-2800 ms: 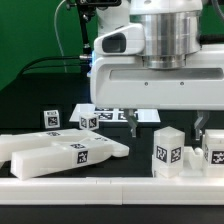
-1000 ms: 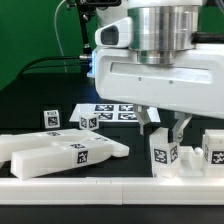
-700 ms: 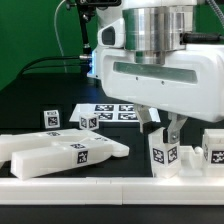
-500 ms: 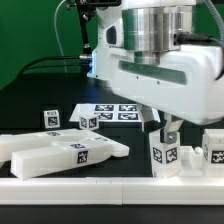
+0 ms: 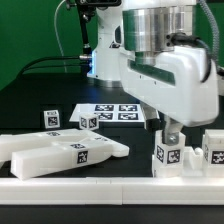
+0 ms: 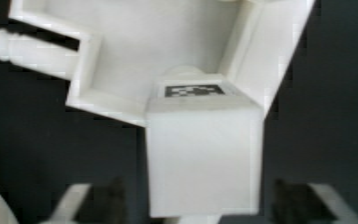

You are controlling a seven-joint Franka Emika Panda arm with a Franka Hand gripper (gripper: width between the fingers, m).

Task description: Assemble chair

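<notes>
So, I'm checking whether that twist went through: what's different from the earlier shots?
The fingers came down around the small tagged block, closed, turned it, and have now spread apart off it. The legs, the marker board and the other blocks stayed put.

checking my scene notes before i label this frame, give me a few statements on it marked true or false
1. The gripper hangs right over a tagged white block. True.
2. Its jaws are clamped on that block. False: the wrist view shows a dark gap on each side of it.
3. The long legs stand upright. False: they lie flat.
4. The marker board lies behind the parts. True.
</notes>
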